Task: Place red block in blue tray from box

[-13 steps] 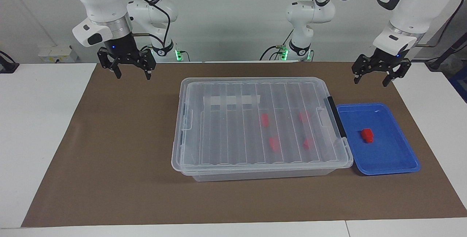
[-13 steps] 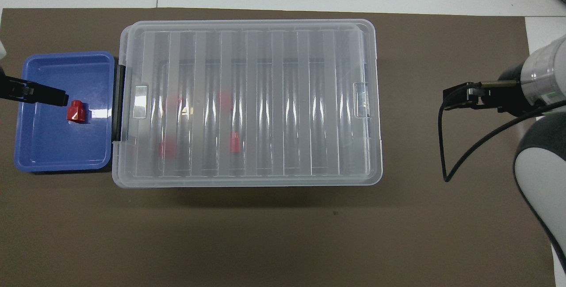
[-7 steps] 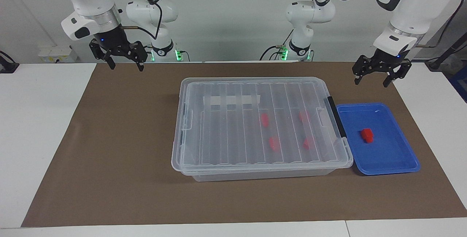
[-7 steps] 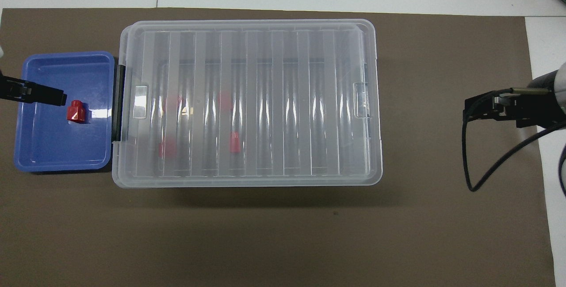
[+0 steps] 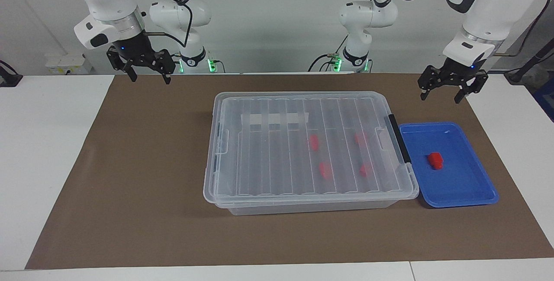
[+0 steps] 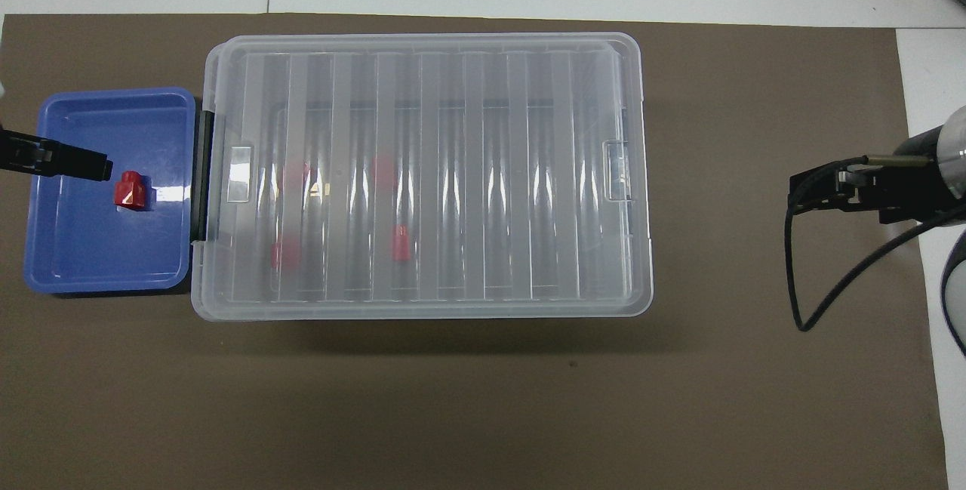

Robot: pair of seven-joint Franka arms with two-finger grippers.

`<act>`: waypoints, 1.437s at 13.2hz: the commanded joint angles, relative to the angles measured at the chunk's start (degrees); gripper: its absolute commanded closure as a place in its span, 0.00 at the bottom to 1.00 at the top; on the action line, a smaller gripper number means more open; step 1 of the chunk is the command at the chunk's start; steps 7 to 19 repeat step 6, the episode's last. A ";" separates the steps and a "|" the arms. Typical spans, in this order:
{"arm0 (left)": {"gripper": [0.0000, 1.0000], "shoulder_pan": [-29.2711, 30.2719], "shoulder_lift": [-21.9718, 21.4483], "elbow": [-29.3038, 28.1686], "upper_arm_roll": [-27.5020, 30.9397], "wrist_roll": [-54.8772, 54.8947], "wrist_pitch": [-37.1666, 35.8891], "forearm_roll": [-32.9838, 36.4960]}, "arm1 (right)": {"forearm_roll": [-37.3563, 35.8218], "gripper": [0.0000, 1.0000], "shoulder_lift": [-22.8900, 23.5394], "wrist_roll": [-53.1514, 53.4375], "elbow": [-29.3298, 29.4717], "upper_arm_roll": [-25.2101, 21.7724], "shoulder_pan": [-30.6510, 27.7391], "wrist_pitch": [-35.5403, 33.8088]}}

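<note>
The right claw (image 5: 148,75) had shifted sideways since the earlier frame, fingers spread, empty, above the brown mat (image 5: 130,164). The left claw (image 5: 447,93) hung open, empty. The red block (image 5: 435,160) lay in the blue tray (image 5: 471,194) beside the closed box (image 5: 259,108).

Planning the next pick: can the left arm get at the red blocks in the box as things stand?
Probably not. The lid lies shut over the box, covering the four red blocks. The left gripper hangs open, up over the mat.
</note>
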 commanded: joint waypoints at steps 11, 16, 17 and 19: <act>0.00 0.82 -1.63 -2.65 -0.20 0.01 5.08 -0.58 | 0.04 0.00 -1.07 0.67 -2.26 -0.40 -0.43 0.21; 0.00 0.82 -1.63 -2.65 -0.20 0.01 5.08 -0.58 | 0.04 0.00 -1.07 0.67 -2.26 -0.40 -0.43 0.21; 0.00 0.82 -1.63 -2.65 -0.20 0.01 5.08 -0.58 | 0.04 0.00 -1.07 0.67 -2.26 -0.40 -0.43 0.21; 0.00 0.82 -1.63 -2.65 -0.20 0.01 5.08 -0.58 | 0.04 0.00 -1.07 0.67 -2.26 -0.40 -0.43 0.21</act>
